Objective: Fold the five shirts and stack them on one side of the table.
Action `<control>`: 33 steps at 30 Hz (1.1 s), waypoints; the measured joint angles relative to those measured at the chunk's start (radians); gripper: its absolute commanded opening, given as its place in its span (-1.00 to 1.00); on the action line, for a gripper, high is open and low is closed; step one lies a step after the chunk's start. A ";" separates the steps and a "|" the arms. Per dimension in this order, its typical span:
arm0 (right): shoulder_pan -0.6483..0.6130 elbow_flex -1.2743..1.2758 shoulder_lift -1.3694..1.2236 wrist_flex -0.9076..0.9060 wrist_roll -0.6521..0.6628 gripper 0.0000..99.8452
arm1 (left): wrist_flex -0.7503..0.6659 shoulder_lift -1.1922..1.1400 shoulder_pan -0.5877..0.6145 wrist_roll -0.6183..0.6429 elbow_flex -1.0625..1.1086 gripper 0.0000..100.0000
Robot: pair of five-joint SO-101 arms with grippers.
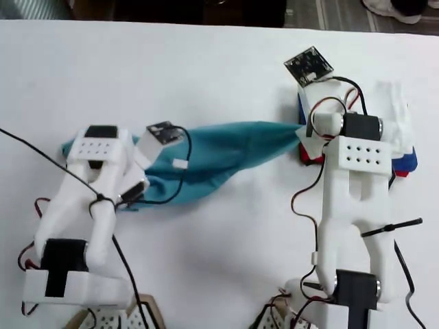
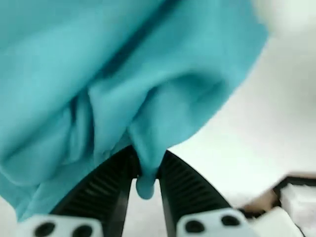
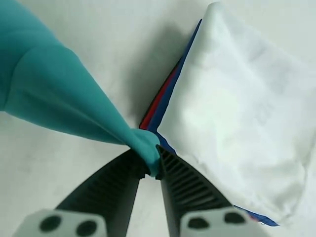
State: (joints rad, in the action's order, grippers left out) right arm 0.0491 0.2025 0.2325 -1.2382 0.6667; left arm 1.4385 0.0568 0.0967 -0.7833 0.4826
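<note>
Risks, big to small.

Worktop point(image 1: 206, 75): plain white and looks slick, so anything dragged over it will likely slide instead of staying put.

Teal shirt point(image 1: 226, 154): strung across the middle of the worktop between my two claws, bunched like a rope, not flat. Laid down like this it probably folds crooked. If I pull the claws apart, the thinner grip may slip.

Stack point(image 1: 401, 120): by the right edge, just beside my right claw. A swing of that claw or of the shirt's tail could shove the top layer off square.

Left claw point(image 2: 145, 180): pinching a thick fold of teal, with a nub poking past the tips.

Right claw point(image 3: 153, 165): pinching only a small teal corner, close against the stack's corner. It's the weakest hold, and I'd guess it lets go first.

Materials.
- Teal shirt: soft matte knit, limp, deep creases, tapering to a point at the right claw.
- Stack: white shirt point(image 3: 237, 113) on top, thin and wrinkled, with blue and red edges under it; roughly rectangular.
- Claw jaws: black ribbed plastic on white bodies.
</note>
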 measured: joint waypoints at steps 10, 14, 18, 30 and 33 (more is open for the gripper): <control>0.000 0.000 0.000 0.000 0.000 -0.96 | 0.222 0.107 -0.218 0.000 0.026 -0.95; 0.000 0.000 0.000 0.000 0.000 -0.96 | 0.169 0.233 -0.261 0.000 0.158 -0.95; 0.000 0.000 0.000 0.000 0.000 -0.96 | 0.052 0.308 -0.262 0.000 0.318 -0.95; 0.000 0.000 0.000 0.000 0.000 -0.96 | 0.043 0.477 -0.269 0.000 0.413 -0.95; 0.000 0.000 0.000 0.000 0.000 -0.96 | 0.084 0.554 -0.269 0.000 0.413 -0.95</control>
State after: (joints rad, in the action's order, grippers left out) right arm 0.0491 0.2025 0.2325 -1.2382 0.6667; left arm 1.5228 0.6107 -0.1718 -0.7833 0.8953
